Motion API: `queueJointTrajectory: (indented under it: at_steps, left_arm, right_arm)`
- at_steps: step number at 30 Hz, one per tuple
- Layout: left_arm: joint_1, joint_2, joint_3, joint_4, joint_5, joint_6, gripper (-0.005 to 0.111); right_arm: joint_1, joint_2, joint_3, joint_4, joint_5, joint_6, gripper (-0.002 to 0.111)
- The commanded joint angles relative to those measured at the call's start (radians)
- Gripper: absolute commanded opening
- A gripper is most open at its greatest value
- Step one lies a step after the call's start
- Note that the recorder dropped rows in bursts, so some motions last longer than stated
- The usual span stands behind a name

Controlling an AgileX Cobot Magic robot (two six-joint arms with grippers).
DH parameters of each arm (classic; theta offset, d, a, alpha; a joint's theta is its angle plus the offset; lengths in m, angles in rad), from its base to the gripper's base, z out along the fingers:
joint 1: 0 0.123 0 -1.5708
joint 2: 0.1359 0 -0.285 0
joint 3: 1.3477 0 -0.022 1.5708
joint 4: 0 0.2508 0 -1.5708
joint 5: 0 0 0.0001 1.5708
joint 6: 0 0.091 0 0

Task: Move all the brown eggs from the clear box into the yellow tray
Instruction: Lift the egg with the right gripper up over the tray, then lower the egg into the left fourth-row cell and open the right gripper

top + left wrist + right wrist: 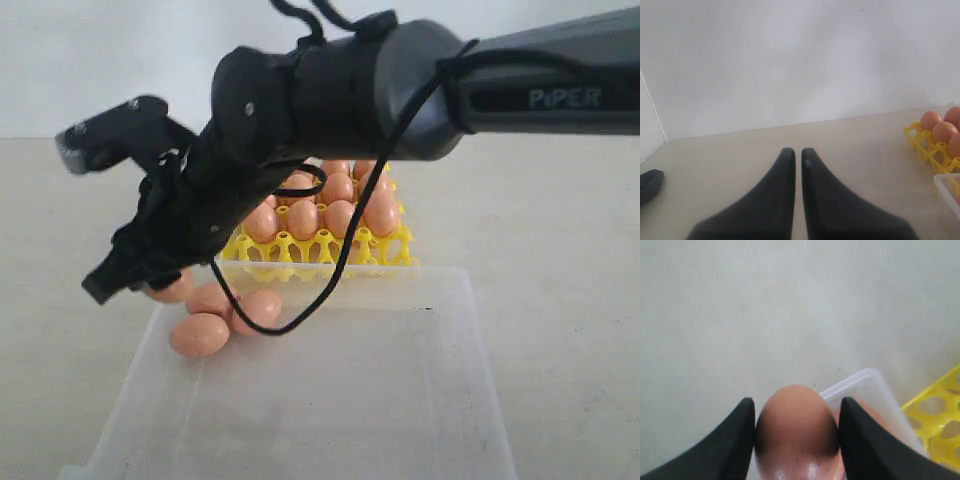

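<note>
Black right arm (420, 80) is filling the foreground, its cable (345, 260) looping across the yellow tray (300, 248). Right gripper (797, 401) is clamping one brown egg (796, 435) over a corner of the clear box (350, 400), seemingly just above three loose eggs (200, 335) lying inside. Left gripper (796, 152) is hovering with fingers pressed together over the beige table (865, 135), a white wall (790, 60) standing behind.

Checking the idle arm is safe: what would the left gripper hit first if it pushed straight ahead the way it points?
Probably nothing soon: the left gripper faces bare table, then the white wall; the yellow tray sits off to one side.
</note>
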Motion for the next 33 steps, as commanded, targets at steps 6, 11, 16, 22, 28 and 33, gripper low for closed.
queueJointTrajectory:
  at_steps: [6,11,16,22,28,33]
  left_arm:
    - [-0.006,-0.003,0.004,-0.003,-0.003,0.003,0.004]
    - [-0.006,-0.003,0.004,-0.003,-0.003,0.003,0.004]
    - [-0.006,-0.003,0.004,-0.003,-0.003,0.003,0.004]
    - [-0.006,-0.003,0.004,-0.003,-0.003,0.003,0.004]
    - [-0.006,-0.003,0.004,-0.003,-0.003,0.003,0.004]
    - [-0.006,-0.003,0.004,-0.003,-0.003,0.003,0.004]
  right_arm:
    - [-0.051,-0.137,0.061,0.140,-0.336,0.004,0.000]
    - [-0.059,-0.198,0.246,0.223,-0.676,0.063,0.000]
    - [-0.059,-0.233,0.439,0.213,-0.994,0.319,0.000]
    - [-0.095,-0.199,0.516,-0.031,-0.969,0.413,0.000]
    - [-0.317,-0.094,0.510,-1.097,-1.187,1.493,0.000]
    - [-0.472,0.084,0.400,-1.576,-1.677,1.786,0.000]
